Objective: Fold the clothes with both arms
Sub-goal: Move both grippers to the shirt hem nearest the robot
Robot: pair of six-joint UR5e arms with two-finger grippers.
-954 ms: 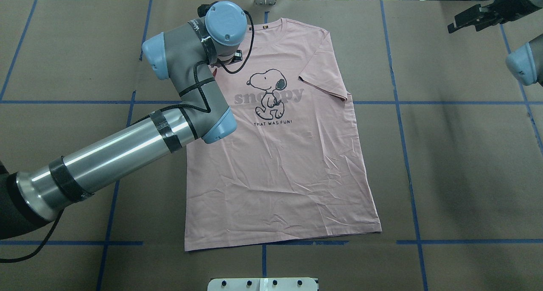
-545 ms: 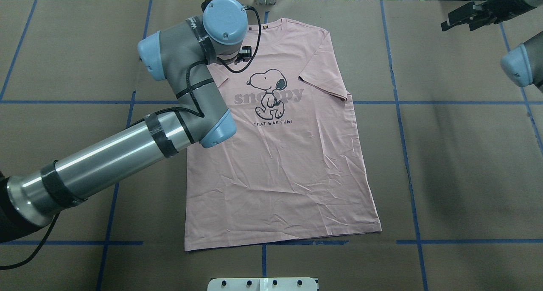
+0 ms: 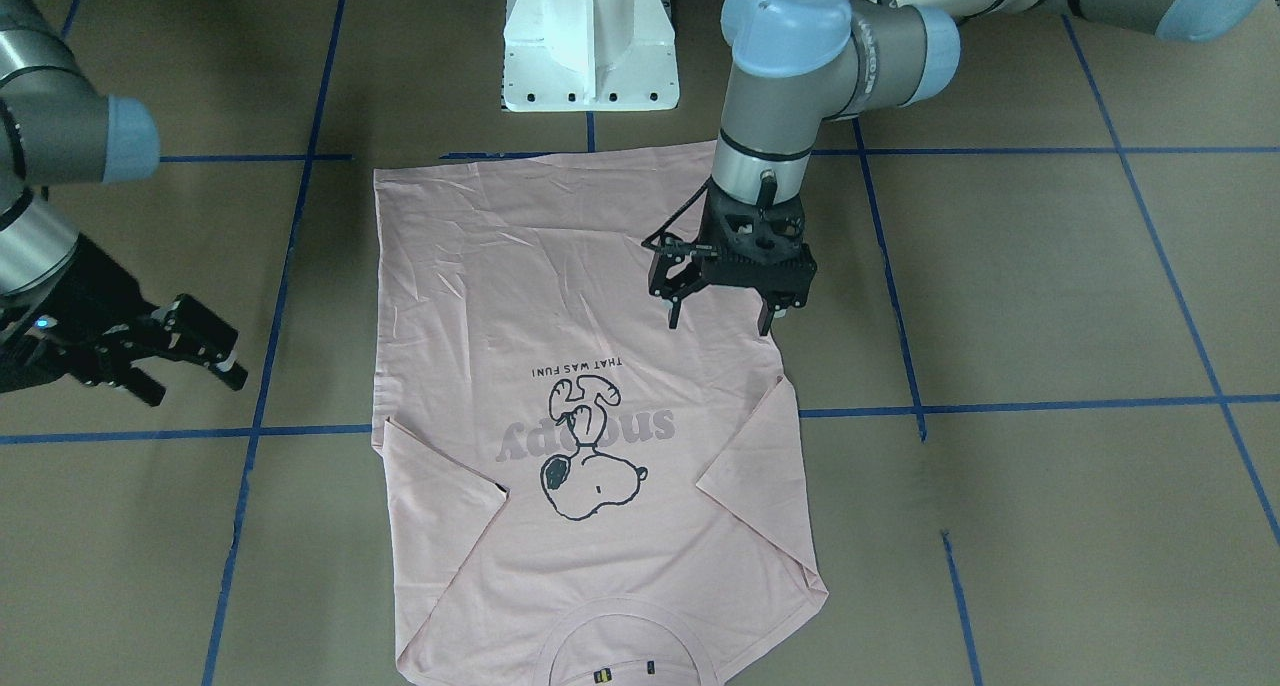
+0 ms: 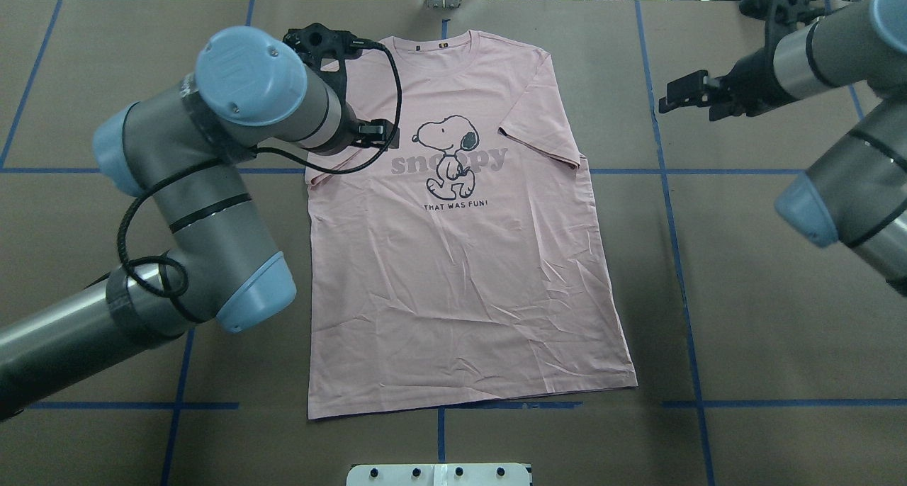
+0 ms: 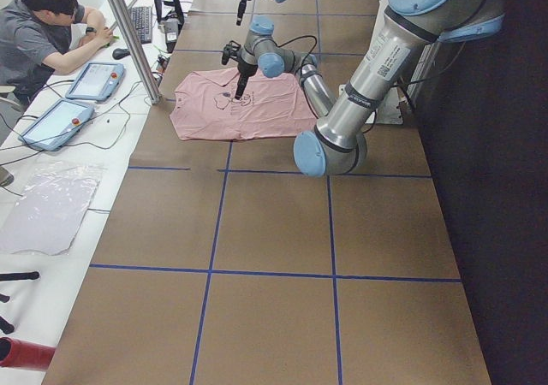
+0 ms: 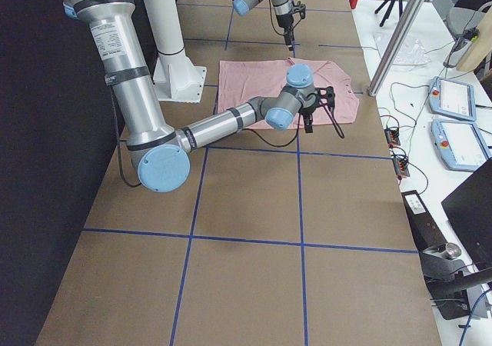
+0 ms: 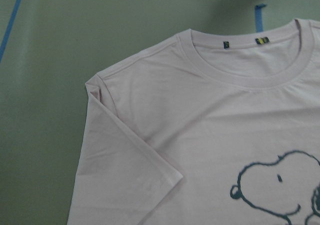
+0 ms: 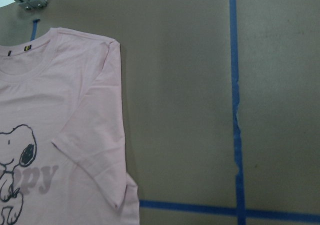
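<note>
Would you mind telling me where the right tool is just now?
In the overhead view, the right tool hovers off the pink T-shirt, to the right of its sleeve.

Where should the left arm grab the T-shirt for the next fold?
Probably the hem corner on the robot's left: it is a doubled edge and lies flat. Bring the open left gripper down to it and pinch inward from the T-shirt's outer side.

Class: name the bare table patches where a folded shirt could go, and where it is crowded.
Free: the table right of the T-shirt, robot-side of the right gripper. Crowded: the shirt's left edge, where the left gripper and arm hang.
</note>
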